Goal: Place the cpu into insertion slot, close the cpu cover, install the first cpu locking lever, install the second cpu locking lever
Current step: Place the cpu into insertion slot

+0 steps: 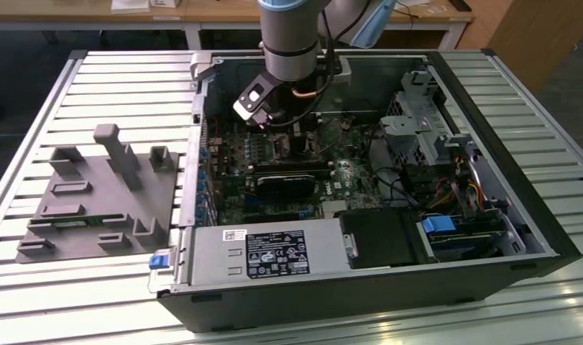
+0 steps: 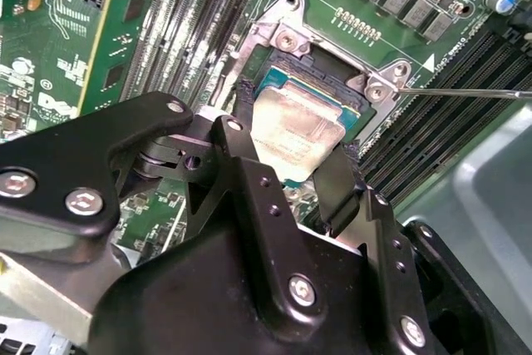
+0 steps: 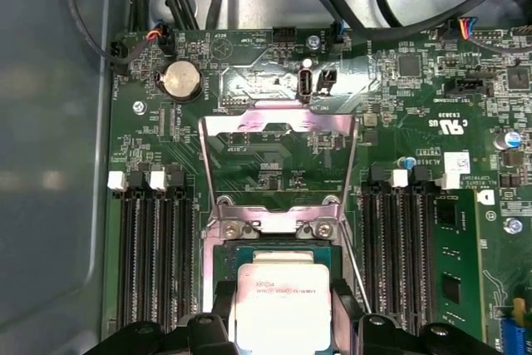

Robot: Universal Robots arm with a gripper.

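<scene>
The cpu [image 2: 295, 135], a flat square with a dull silvery-tan top and green edge, is pinched between the black jaws at the insertion slot [image 2: 324, 81]; the cpu cover [image 3: 249, 122] stands open

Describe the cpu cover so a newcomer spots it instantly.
Inside the open computer case, on the green motherboard, find the gap between the two banks of black memory slots. The cpu cover is the thin silver frame swung open there, just past the cpu in the tool. Nothing nearby shares its big square window.
</scene>
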